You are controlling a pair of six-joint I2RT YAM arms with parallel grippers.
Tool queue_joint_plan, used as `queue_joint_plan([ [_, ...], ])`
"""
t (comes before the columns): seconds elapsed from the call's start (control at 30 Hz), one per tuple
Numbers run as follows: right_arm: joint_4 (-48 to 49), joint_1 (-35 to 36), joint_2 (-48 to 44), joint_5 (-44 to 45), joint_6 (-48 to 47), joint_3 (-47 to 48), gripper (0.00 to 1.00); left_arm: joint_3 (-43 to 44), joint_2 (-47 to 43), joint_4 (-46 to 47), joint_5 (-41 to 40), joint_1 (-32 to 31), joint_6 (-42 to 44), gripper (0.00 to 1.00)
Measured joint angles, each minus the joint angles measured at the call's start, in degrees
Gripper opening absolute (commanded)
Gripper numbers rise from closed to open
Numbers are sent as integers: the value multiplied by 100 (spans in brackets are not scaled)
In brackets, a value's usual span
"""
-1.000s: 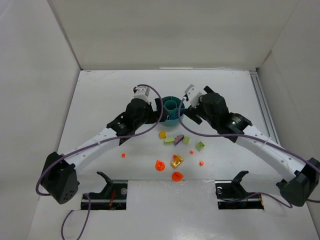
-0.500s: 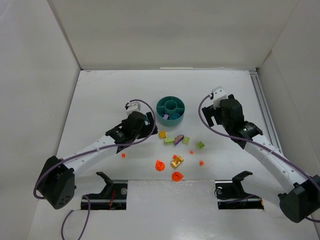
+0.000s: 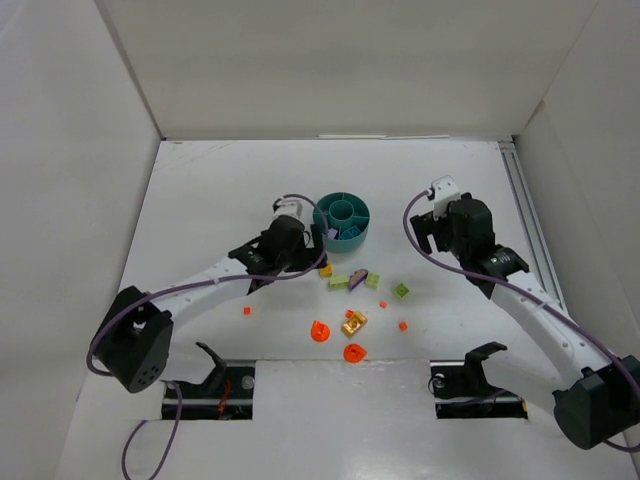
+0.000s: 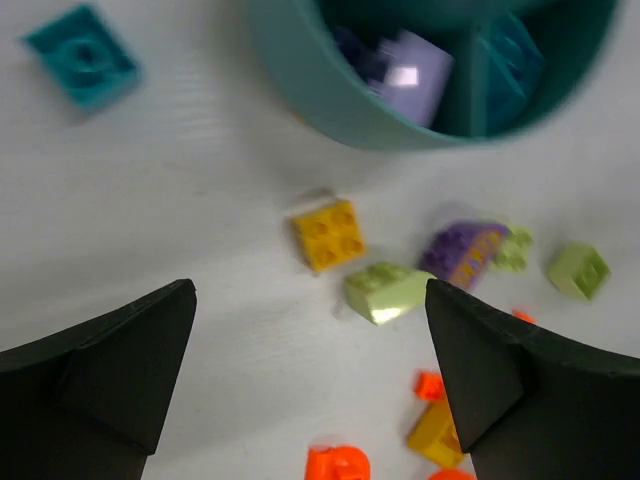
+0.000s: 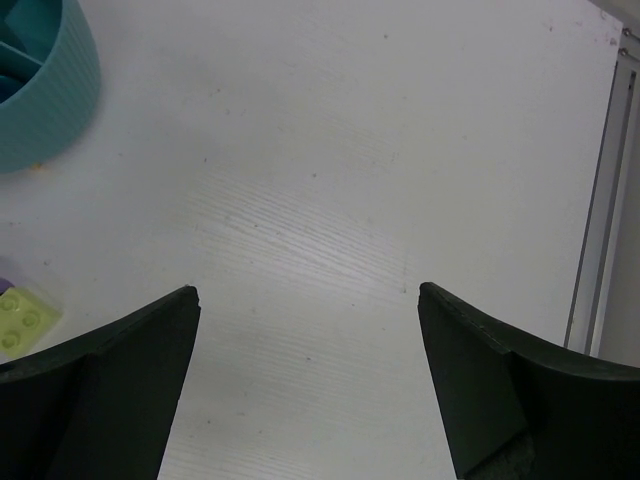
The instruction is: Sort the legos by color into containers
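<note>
Your left fingers point(image 4: 110, 370) are spread and empty above the yellow lego point(image 4: 327, 234), which lies on the tabletop point(image 4: 150, 200) just beside the teal dish point(image 4: 330, 95). Your right fingers point(image 5: 100, 380) are spread and empty too, over the tabletop near the dish.

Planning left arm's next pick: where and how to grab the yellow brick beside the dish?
From straight above: yellow brick lies flat, studs up. Probably close the jaws on the flat side walls clear of the lime piece near one corner.
</note>
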Motion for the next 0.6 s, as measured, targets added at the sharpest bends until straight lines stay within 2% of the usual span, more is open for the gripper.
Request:
queue_joint_plan([
  [0.17,2,-35,0,-129,-44,-33,94,107,83,435,960,-920,1147,94],
  [0.3,22,-63,0,-216,-90,-98,93,411,518,737,1333,-1572,1932,82],
  [0.33,0,-63,0,-229,-107,-111,93,520,675,780,1381,-1648,2070,74],
  [0.47,-20,-81,-11,-232,-164,-116,93,960,1397,870,1381,-1652,2479,60],
  [0.6,-22,-140,-37,-238,-173,-116,93,1080,1755,866,1340,-1622,2710,59],
])
